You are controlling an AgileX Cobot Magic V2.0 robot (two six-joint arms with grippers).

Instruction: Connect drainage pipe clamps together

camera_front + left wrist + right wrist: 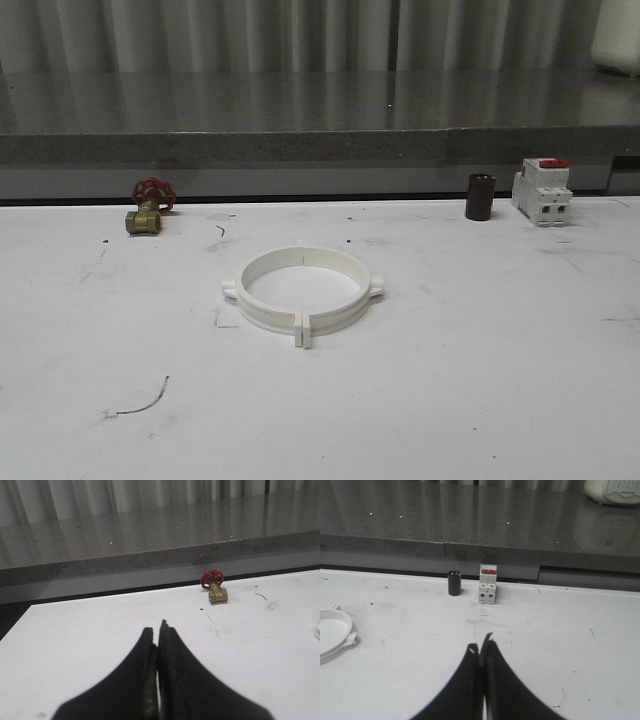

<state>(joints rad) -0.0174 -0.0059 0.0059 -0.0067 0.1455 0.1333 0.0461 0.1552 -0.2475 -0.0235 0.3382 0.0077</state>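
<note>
White ring: the two drainage pipe clamps (303,290) lie flat on the table (480,380), near its middle, already joined into one full circle; end tabs meet at the near side and at the far side, and small lugs stick out left and right.
Ring seen from the right wrist: part of its rim and one lug (335,635) show on the table, well apart from the fingers.
Left gripper (159,630): clenched, black fingers pressed together with nothing between them, over bare table.
Right gripper (482,642): clenched as well, fingertips touching, holding nothing.
Brass valve (148,208): red handwheel, by the table's far edge toward the far left corner, well apart from the ring.
Dark cylinder (480,197): upright at the far edge, on the right.
Circuit breaker (542,190): white with a red top, just beside the cylinder, nearer the far right corner.
Table surface: white, with scuffs and dark marks.
</note>
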